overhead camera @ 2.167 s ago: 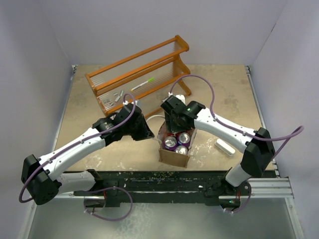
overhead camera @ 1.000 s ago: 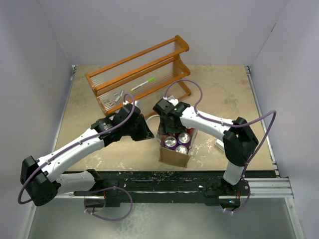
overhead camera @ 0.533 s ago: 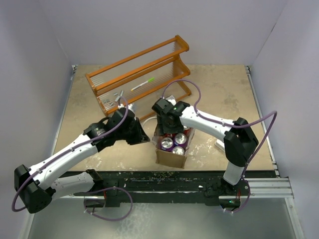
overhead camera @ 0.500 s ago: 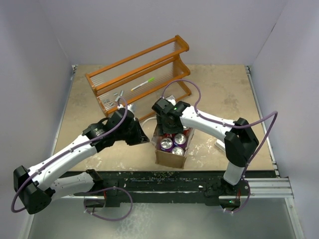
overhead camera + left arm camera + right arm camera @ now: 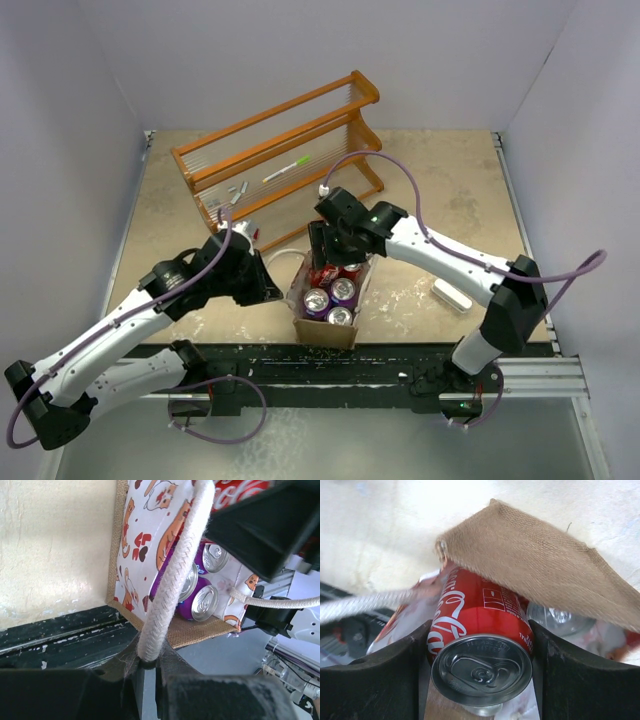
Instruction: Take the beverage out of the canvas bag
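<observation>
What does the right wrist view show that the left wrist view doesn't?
Only right wrist: the right gripper closed around the red can, its pull-tab top facing the camera. Only left wrist: the left gripper pinching a white handle, plus purple cans in the canvas bag. Both: that bag and the red can.

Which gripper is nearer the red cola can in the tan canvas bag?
Right. The right gripper clasps the red cola can, a finger against each side. The left gripper is at the tan canvas bag's side, shut on its white rope handle.
</observation>
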`<state>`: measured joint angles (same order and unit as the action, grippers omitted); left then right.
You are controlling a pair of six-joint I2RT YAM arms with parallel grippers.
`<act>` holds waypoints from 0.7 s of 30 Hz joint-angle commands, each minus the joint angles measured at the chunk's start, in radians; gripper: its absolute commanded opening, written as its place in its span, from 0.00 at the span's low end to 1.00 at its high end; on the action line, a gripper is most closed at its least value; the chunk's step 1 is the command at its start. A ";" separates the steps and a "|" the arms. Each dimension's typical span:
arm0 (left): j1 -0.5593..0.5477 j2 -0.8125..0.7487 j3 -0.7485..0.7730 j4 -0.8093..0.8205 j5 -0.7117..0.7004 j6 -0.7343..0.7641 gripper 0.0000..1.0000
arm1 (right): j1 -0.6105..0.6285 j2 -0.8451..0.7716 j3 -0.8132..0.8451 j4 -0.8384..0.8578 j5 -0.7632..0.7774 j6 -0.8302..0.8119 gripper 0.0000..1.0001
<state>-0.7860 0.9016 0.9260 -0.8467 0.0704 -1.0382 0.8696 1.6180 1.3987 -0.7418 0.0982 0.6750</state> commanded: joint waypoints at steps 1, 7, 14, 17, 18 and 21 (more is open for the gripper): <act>0.000 -0.079 0.007 -0.005 -0.004 -0.037 0.00 | -0.001 -0.129 0.021 0.096 -0.110 -0.013 0.00; -0.001 -0.096 0.008 -0.018 -0.008 -0.046 0.00 | -0.001 -0.239 -0.011 0.142 -0.190 0.008 0.00; -0.001 -0.090 0.011 -0.008 -0.011 -0.047 0.00 | -0.003 -0.316 0.048 0.146 -0.210 0.026 0.00; -0.001 -0.074 0.017 0.000 -0.008 -0.042 0.00 | -0.004 -0.318 0.103 0.099 -0.176 0.003 0.00; -0.001 -0.067 0.019 0.003 -0.007 -0.038 0.00 | -0.004 -0.317 0.124 0.083 -0.157 -0.010 0.00; -0.001 -0.043 0.031 0.016 -0.006 -0.031 0.00 | -0.006 -0.322 0.184 0.038 -0.098 -0.049 0.00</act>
<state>-0.7860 0.8444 0.9119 -0.9039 0.0559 -1.0634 0.8692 1.3369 1.4525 -0.7219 -0.0605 0.6727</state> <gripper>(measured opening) 0.129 0.688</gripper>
